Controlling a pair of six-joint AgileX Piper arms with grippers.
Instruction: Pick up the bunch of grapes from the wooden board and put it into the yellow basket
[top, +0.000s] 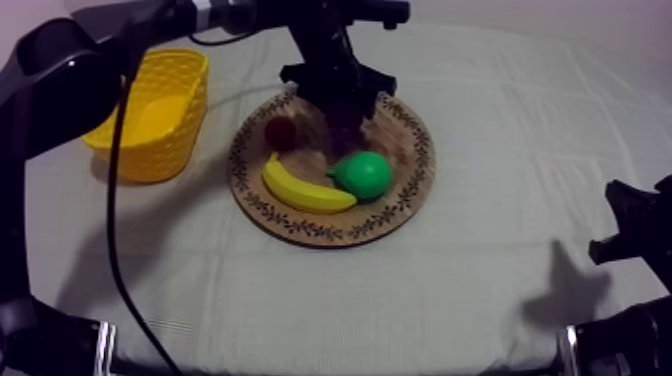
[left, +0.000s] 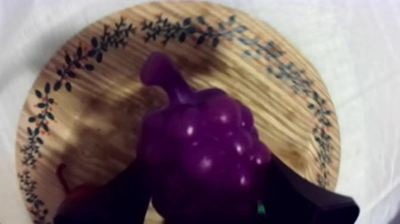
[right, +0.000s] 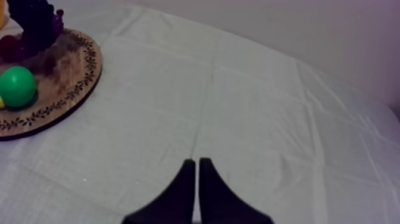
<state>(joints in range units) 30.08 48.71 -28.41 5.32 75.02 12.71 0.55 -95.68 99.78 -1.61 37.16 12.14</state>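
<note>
Left gripper (top: 340, 108) stands over the far part of the wooden board (top: 300, 226), its black fingers (left: 303, 199) closed round the bunch of grapes (left: 199, 143); we cannot tell whether the bunch has left the wood. Right gripper (right: 196, 167) sits near right, fingers pressed together on nothing. We judge the grasp made and the lift due: a straight rise, then a carry left. Cloth (top: 480, 290): grey-white, creased. Board: round, grained, leaf-patterned rim. Yellow basket (top: 165, 150): woven-look, far left, well apart. Grapes: glossy, knobbly, purple. Banana (top: 300, 190), curved; pear (top: 365, 175), smooth green; small red fruit (top: 280, 132).
</note>
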